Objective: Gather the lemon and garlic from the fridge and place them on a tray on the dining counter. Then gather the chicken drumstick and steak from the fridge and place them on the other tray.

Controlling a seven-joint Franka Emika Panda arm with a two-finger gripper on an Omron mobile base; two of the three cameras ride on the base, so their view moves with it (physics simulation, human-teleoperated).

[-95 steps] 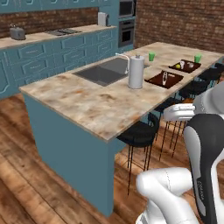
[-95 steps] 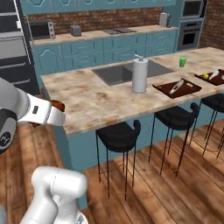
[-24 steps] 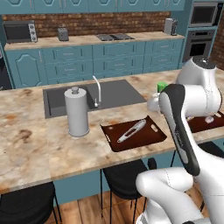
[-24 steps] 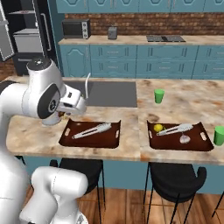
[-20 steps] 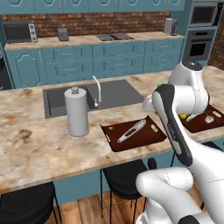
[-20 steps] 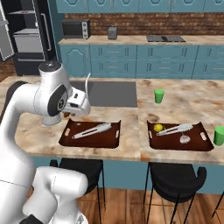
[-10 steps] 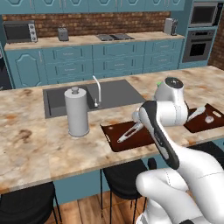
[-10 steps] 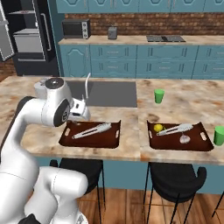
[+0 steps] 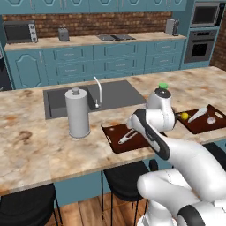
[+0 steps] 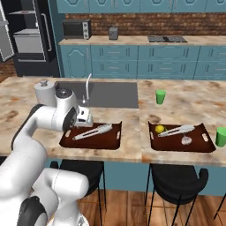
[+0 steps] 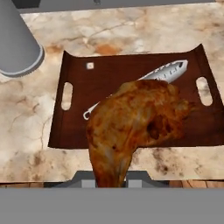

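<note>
My gripper is shut on the chicken drumstick, a browned piece that hangs just above the left dark brown tray on the dining counter. Metal tongs lie on that tray under the drumstick. The right tray holds the yellow lemon, the pale garlic and another pair of tongs. The lemon and garlic also show in the left base view. The black fridge stands at the far left with its door open. The steak is out of view.
A grey paper-towel holder stands left of the left tray, beside the inset sink and its tap. A green cup sits behind the right tray, another at its right end. Black stools line the counter's front.
The base drove along the counter earlier. In the last second the arm shifted a little over the left tray, carrying the drumstick.
</note>
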